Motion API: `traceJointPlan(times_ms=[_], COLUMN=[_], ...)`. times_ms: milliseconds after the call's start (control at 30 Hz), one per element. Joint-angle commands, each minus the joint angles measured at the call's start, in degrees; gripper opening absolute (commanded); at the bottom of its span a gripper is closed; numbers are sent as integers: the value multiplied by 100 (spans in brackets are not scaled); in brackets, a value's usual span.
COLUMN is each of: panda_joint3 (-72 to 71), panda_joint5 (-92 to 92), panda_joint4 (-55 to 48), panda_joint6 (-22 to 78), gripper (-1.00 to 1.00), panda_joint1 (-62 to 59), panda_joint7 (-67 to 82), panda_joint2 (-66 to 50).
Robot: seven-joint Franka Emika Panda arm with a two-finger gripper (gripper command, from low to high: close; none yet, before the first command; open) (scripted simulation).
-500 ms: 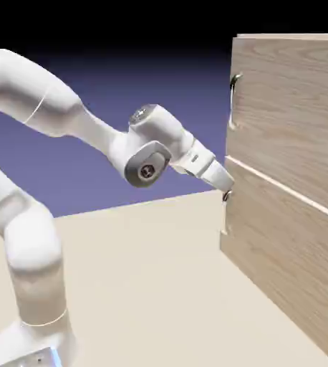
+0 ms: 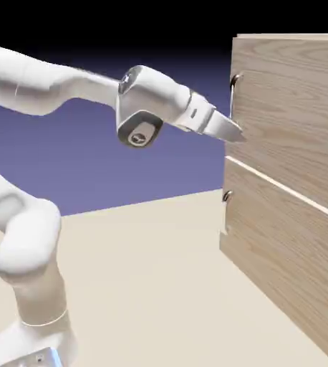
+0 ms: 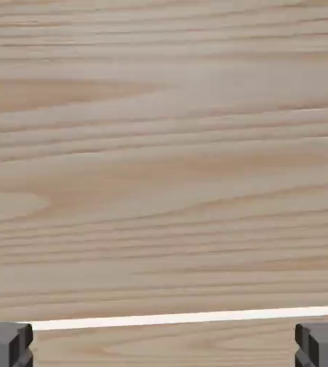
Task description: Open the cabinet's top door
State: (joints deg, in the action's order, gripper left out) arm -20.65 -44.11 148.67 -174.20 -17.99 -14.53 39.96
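Reaching from the lower left of the exterior view, the white arm bends up and across the frame toward the right. Half a second ago its gripper sat lower, level with the bottom handle; it has since risen and now points at the lower front edge of the top door, its tips at or almost at the wood; contact cannot be confirmed. That lift suggests the approach has moved to the correct panel, though the top handle is above the tips and nothing is grasped.

In the hand view the two grey fingertips sit at the far bottom corners, spread wide with nothing between them. Pale oak grain fills the rest, crossed low down by a thin bright seam, probably the gap between doors.

Farther right, the cabinet stands tall, both doors shut. Its front edge runs down the right of centre. Bare table and blue-violet backdrop lie to the left, leaving open room for the door to swing and the arm to draw back.
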Motion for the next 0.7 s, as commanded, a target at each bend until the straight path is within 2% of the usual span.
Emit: traceJointPlan(times_ms=[0,667], panda_joint3=[-117,-2451], panda_joint5=[-250,-5234], panda_joint4=[-70,-1463], panda_joint6=[-1,-23], gripper=[0,0], panda_joint1=[-106,-2216], panda_joint7=[158,3314], panda_joint2=[41,866])
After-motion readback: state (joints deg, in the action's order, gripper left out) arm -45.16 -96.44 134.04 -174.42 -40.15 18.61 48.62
